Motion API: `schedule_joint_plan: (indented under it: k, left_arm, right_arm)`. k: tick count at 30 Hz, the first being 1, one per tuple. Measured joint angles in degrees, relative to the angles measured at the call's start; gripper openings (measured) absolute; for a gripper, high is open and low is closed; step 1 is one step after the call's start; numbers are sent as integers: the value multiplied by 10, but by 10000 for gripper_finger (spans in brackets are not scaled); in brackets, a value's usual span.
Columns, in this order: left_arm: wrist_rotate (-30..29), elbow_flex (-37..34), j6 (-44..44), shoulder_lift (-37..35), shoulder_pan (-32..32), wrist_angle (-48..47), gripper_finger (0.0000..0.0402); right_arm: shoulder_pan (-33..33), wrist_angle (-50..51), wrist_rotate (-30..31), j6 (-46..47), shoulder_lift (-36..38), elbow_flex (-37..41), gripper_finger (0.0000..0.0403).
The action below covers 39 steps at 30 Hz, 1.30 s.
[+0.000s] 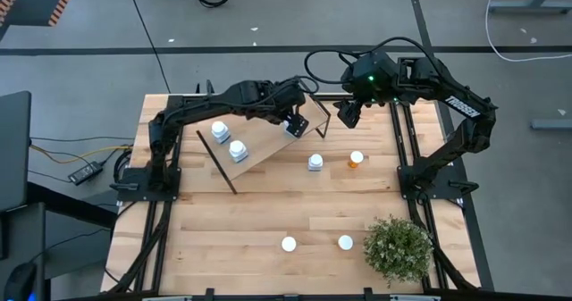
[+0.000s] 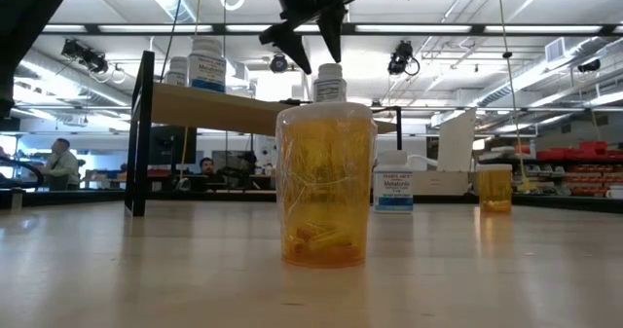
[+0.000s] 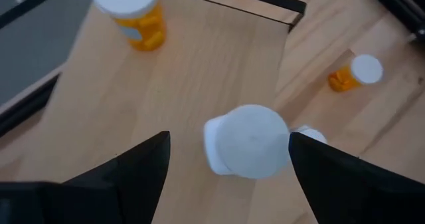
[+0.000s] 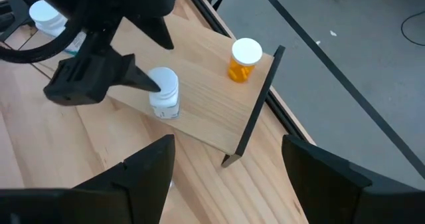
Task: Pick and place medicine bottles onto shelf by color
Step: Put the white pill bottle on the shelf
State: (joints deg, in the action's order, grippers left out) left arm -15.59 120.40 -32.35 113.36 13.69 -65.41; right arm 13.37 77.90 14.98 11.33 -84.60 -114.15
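Left tool [image 4: 149,54], fingers apart around white bottle [image 4: 164,93] on slanted shelf [image 4: 206,117].

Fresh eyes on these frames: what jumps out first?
The left gripper above the slanted shelf, jaws open around a white bottle standing on the board, with an orange bottle near the shelf's corner. In the low view, an orange bottle with capsules inside fills the foreground. The right gripper hangs open beyond the shelf's end.
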Motion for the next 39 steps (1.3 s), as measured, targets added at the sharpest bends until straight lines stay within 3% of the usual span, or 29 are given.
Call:
schedule_joint_plan:
  k: [23,39]
  left_arm:
    - [21,0,25,6,-7,52,311]
    - [12,0,65,10,4,15,295]
  right_arm:
    - [0,2,0,13,0,0,282]
    - [0,2,11,17,0,0,282]
